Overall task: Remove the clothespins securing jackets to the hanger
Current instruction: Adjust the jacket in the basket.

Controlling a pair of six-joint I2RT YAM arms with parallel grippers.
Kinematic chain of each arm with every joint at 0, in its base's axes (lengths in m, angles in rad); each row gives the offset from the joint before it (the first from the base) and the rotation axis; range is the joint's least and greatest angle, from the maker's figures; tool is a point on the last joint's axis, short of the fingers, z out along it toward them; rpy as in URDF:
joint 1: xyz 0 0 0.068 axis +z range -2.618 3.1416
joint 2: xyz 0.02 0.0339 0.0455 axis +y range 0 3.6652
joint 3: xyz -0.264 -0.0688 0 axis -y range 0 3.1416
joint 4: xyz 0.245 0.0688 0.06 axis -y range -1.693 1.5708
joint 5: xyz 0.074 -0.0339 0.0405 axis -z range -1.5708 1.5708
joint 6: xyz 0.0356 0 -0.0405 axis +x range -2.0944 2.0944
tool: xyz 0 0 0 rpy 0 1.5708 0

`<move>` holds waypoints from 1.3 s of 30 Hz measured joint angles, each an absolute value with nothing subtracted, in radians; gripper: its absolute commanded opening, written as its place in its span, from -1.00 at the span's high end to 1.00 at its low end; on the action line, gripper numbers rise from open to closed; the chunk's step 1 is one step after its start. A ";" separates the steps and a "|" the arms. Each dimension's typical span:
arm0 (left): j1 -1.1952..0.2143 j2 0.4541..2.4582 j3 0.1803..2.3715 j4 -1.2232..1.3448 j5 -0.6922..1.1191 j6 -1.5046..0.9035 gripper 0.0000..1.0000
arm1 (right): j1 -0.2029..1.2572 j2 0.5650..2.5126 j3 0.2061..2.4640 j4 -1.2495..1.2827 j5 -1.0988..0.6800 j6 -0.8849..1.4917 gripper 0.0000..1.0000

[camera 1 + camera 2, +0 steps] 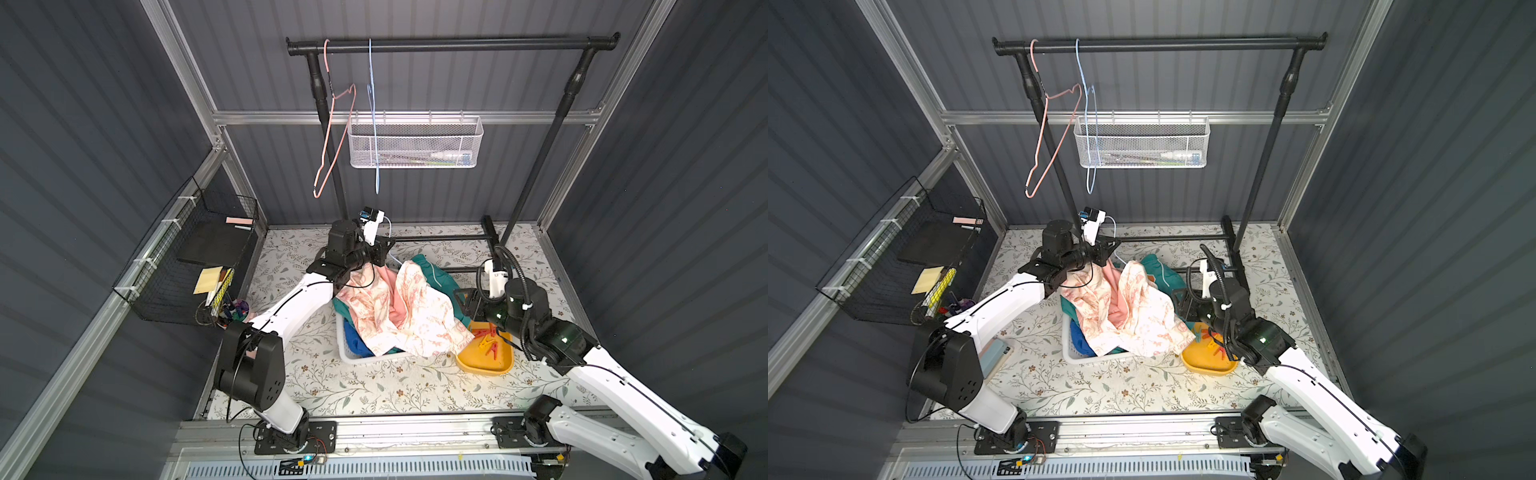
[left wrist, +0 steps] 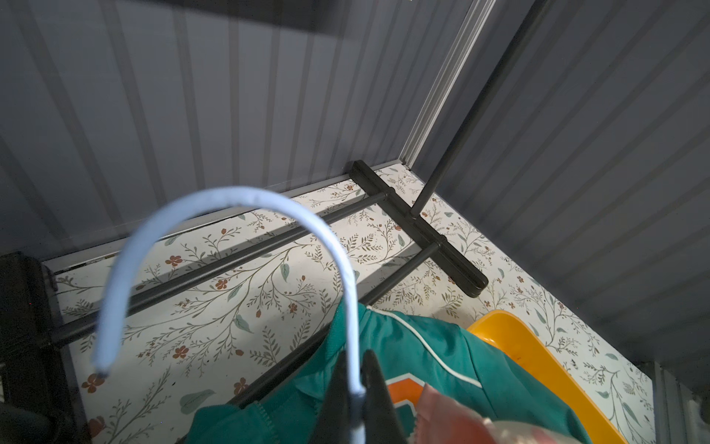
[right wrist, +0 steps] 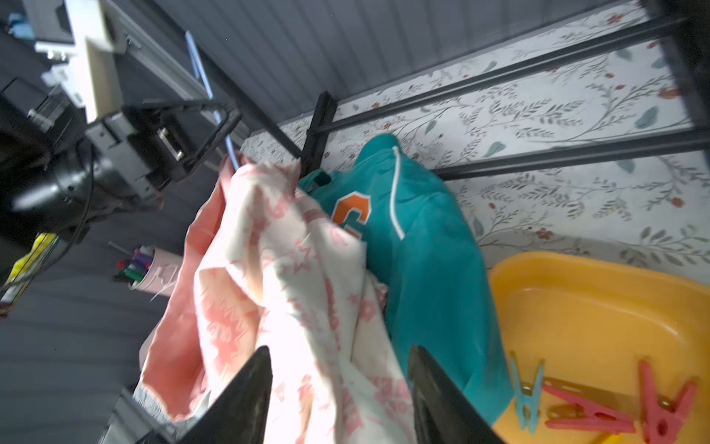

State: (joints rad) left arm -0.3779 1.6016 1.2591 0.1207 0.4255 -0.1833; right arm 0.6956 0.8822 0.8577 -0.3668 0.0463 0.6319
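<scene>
Above the white basket (image 1: 344, 351), your left fingers (image 2: 374, 384) are pinching the neck of the pale blue hanger (image 2: 338, 250), whose wire runs into the top of the cream floral jacket (image 1: 415, 316). The teal jacket (image 3: 430, 250) lies behind it, and a blue one (image 1: 353, 344) sits in the basket. Your right fingers (image 3: 249, 392) stand spread over the cream cloth, holding nothing. Beside the basket on the worktop (image 1: 374, 390), the yellow tray (image 3: 576, 300) holds red and teal clothespins (image 3: 588, 413).

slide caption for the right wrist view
Right gripper open at floral jacket; teal jacket beside; clothespins in tray; left gripper holds hanger
</scene>
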 measured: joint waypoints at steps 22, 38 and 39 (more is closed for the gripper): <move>-0.379 1.616 1.334 0.058 0.372 -0.212 1.00 | 0.734 1.198 0.901 -0.460 0.088 0.694 0.09; -0.448 1.585 1.319 0.045 0.336 -0.189 1.00 | 0.624 1.423 0.854 -0.176 -0.045 0.709 -0.05; -0.447 1.582 1.311 0.046 0.335 -0.189 1.00 | 0.625 1.414 0.841 -0.155 -0.043 0.716 -0.12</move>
